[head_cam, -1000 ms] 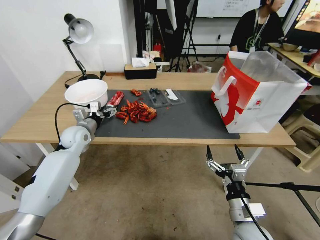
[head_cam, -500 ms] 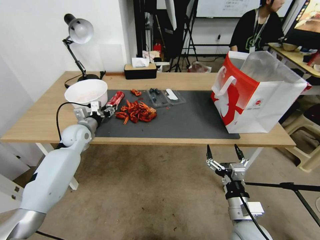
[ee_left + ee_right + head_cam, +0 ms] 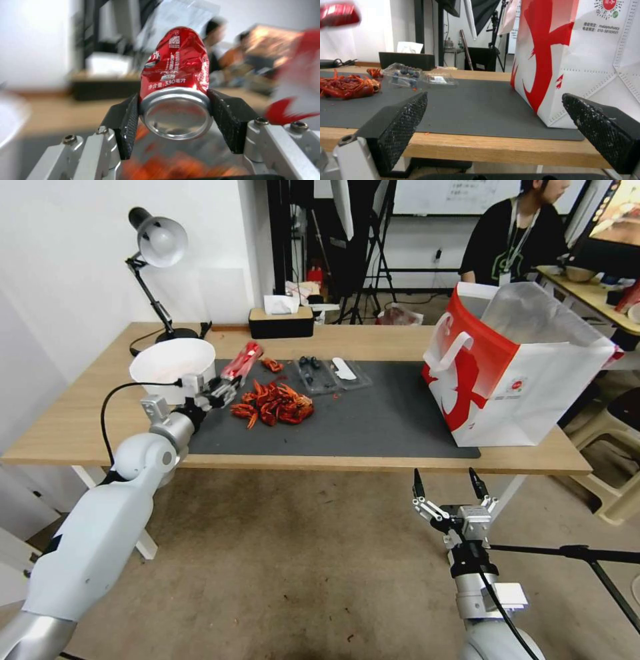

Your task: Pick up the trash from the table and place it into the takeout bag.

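Nearest, the right claw (image 3: 448,485) hangs in front of the front edge of the counter (image 3: 87,413), a little higher than its top, over the floor, with its two dark fingers (image 3: 403,122) spread wide and nothing between them. Past that edge, the left claw (image 3: 227,383) is raised above the left end of the dark grey mat (image 3: 373,427), its jaws clamped on the base end of a dented red soda can (image 3: 241,360); in the left wrist view the pads (image 3: 128,125) press both sides of the can's silver rim, and the can (image 3: 175,75) points away from the wrist, tilted up and clear of the mat. Just beside that claw, on the robot's left, stands a white bowl (image 3: 172,363). Under and a little right of the can, a heap of red meal leftovers (image 3: 273,405) lies on the mat, with a smaller red scrap (image 3: 271,365) farther back. Beyond the heap sits a clear plastic tray (image 3: 331,373), opened flat, holding some dark bits. Well apart at the mat's right end stands the takeout bag (image 3: 513,373), upright, mouth open, silvery lining showing. At the far edge are a black tissue box (image 3: 281,322) and a desk lamp (image 3: 155,253).
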Tool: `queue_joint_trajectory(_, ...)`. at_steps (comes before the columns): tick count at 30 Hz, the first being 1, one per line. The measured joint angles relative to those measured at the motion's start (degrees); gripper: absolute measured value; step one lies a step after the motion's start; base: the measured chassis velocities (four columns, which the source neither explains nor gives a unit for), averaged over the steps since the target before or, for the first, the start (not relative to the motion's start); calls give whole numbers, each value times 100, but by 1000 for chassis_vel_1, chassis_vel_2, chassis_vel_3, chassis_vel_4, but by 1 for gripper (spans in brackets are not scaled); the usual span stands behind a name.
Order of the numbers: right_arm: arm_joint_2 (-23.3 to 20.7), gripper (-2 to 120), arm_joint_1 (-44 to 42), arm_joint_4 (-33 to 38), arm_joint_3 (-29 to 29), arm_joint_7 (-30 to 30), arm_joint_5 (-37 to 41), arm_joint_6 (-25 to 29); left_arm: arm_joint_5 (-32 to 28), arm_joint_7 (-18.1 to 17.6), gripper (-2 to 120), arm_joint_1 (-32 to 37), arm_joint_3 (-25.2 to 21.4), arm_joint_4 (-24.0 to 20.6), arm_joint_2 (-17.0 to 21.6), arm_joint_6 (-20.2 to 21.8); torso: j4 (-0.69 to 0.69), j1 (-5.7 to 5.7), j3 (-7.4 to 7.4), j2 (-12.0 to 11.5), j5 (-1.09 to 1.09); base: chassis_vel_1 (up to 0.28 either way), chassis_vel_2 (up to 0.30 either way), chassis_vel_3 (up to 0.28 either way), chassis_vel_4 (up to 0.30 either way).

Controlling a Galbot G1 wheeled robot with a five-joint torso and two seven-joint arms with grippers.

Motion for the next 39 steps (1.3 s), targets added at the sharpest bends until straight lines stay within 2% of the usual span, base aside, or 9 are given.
queue_joint_trajectory(2,6,100,1,-12,4,0,-7,6,-203,401,50,-342,387,33,-2,-394,-1,0,0,0,1,0,0,0,0)
queue_joint_trajectory(5,10,100,7,-19,6,0,-17,8,-268,545,50,-613,702,95,-20,-541,0,0,0,0,0,0,0,0,0)
queue_joint_trajectory(7,19,100,31,-33,8,0,-36,8,-325,636,50,-1024,1204,193,-62,-662,-1,0,0,0,1,0,0,0,0)
queue_joint_trajectory(9,23,100,55,-48,12,0,-60,8,-413,645,50,-1593,1758,330,-158,-700,-2,0,0,0,0,0,0,0,0)
queue_joint_trajectory(10,23,100,55,-48,12,0,-60,8,-413,645,50,-1593,1758,330,-158,-700,-2,0,0,0,0,0,0,0,0)
queue_joint_trajectory(15,25,100,80,-57,30,1,-71,9,-597,625,50,-2712,2576,697,-497,-703,-1,0,1,-1,2,0,0,0,0)
queue_joint_trajectory(22,65,100,90,-64,43,8,-106,9,-968,551,50,-4053,3825,1285,-1259,-666,-2,1,0,-1,1,0,0,0,0)
queue_joint_trajectory(27,100,100,83,-71,54,12,-128,10,-1063,481,50,-4629,4329,1711,-1811,-644,-4,1,0,-1,1,0,0,0,0)
queue_joint_trajectory(39,138,100,101,-85,45,10,-141,18,-1103,458,50,-5287,5006,2713,-2951,-632,-1,0,0,-1,1,0,0,0,0)
